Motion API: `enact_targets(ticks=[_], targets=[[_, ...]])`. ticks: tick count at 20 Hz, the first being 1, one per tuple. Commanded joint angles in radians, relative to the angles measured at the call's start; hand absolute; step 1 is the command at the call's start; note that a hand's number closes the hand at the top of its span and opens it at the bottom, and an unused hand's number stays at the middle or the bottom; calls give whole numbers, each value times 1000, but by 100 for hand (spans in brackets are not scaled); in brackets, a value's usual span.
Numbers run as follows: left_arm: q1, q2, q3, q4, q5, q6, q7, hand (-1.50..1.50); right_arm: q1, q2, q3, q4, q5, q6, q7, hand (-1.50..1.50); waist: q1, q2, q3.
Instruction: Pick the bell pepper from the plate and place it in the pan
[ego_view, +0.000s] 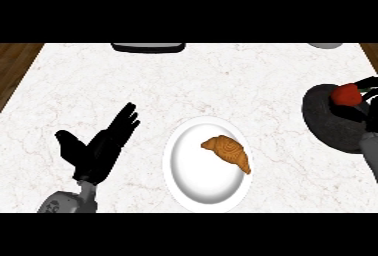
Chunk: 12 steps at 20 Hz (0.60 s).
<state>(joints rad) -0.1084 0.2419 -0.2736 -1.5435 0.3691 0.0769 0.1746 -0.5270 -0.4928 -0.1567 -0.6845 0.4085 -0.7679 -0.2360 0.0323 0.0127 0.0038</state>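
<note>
- White marble counter (221, 85) fills nearly the whole view, with brown wood showing at its upper corners.
- Next in size is the white plate (184, 170), which lies to the right of the left hand's fingers and apart from them; a croissant (229, 153) rests on it.
- At the right edge sits the dark pan (328, 122), round and partly cut by the frame.
- Left hand (96, 150) shows at the lower left, open and resting, its fingers (125, 120) straight and close together, pointing up and to the right, the thumb (68, 141) spread away to the left.
- Right hand (363, 107) is over the pan at the right edge; its dark fingers reach next to the red bell pepper (345, 93), which is in the pan's upper part.
- Two small things are cut by the top edge, far beyond the fingertips: a dark object (146, 47) and a pale object (325, 45).
</note>
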Motion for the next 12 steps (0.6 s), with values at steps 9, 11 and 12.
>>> enact_targets(ticks=[9, 11, 12], targets=[[-21, -30, -20, 37, -38, -19, -27, 0, -172, -84, -38, 466, 30, 182, -30, -150, 33, 15, 2], [-41, -22, 7, 15, -12, -12, 16, 0, -179, -53, -76, 456, -12, 187, -94, -150, 34, 15, 4], [-16, -29, -7, -14, -30, 9, 12, 0, -127, -51, -121, 433, -65, 211, -180, -150, 21, 9, 4]])
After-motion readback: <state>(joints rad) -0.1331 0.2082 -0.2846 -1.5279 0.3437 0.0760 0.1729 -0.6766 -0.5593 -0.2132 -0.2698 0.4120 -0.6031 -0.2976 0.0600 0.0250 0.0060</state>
